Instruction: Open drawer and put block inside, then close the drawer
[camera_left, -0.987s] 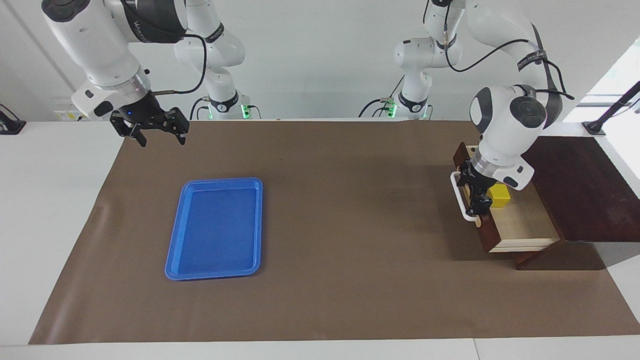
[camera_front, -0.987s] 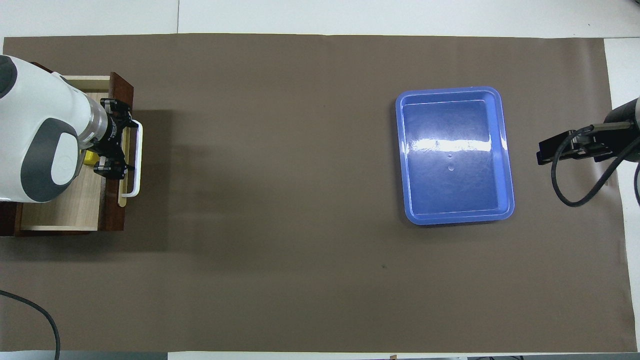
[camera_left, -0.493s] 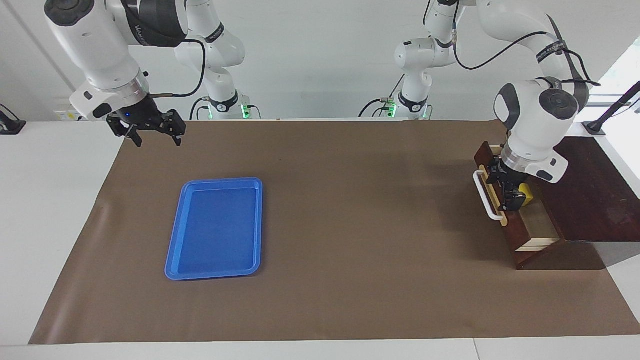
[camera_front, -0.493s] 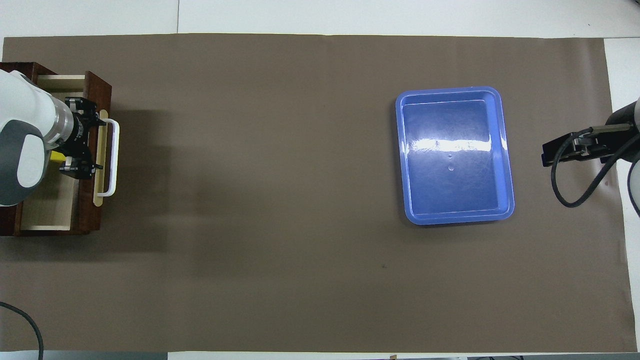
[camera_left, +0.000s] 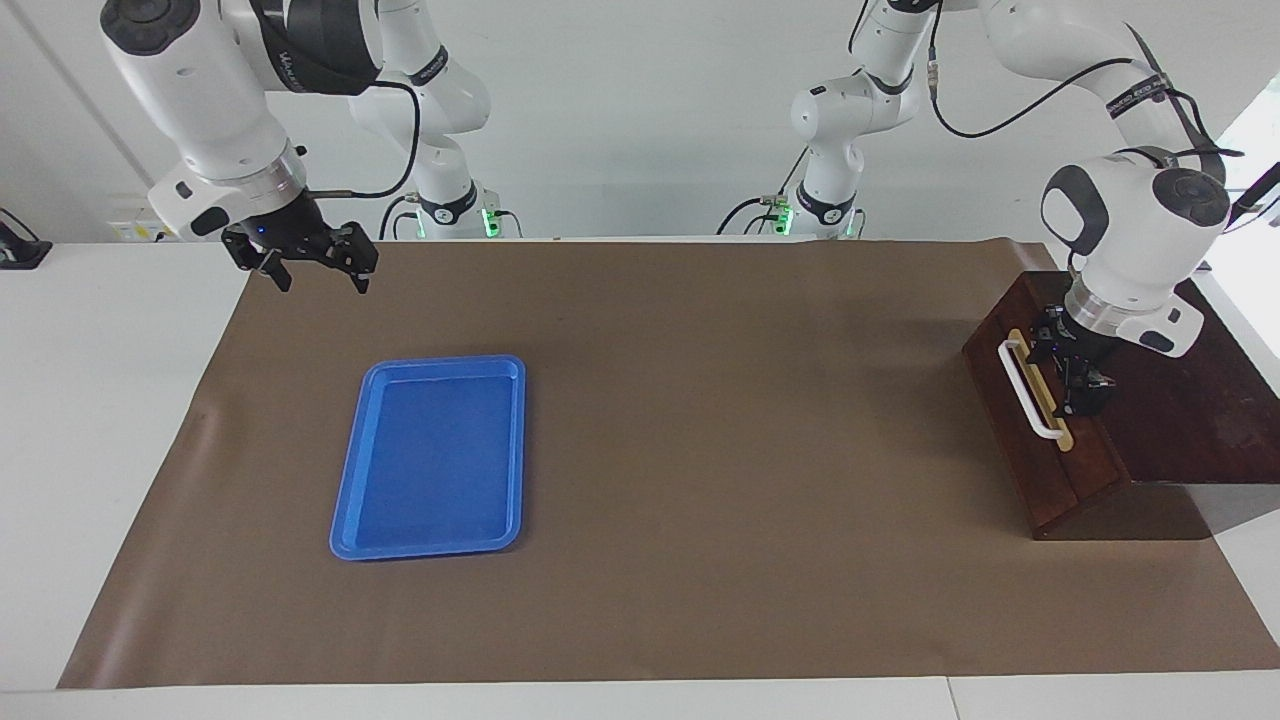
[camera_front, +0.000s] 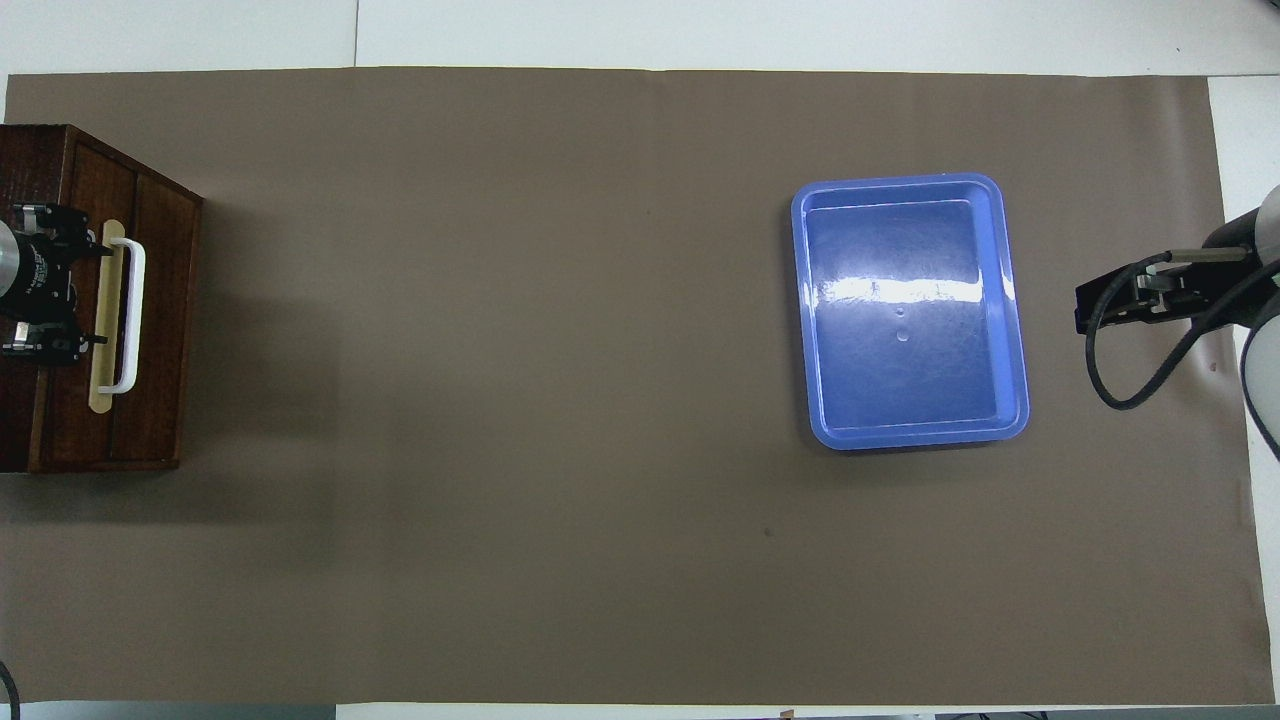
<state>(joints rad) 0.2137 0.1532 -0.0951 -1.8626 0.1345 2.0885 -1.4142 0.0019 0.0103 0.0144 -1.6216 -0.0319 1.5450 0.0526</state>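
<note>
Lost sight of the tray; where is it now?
The tray lies flat on the brown mat toward the right arm's end, far from the drawer.

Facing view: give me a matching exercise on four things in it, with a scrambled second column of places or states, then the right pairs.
Things:
1. drawer
2. blue tray
3. left gripper
4. right gripper

Places or states:
A. open, up over the brown mat's edge at the right arm's end
B. pushed shut in its wooden box
C. open, at the white handle
D. lying flat on the mat, nothing in it

Pairs: 1-B, 2-D, 3-C, 4-A
</note>
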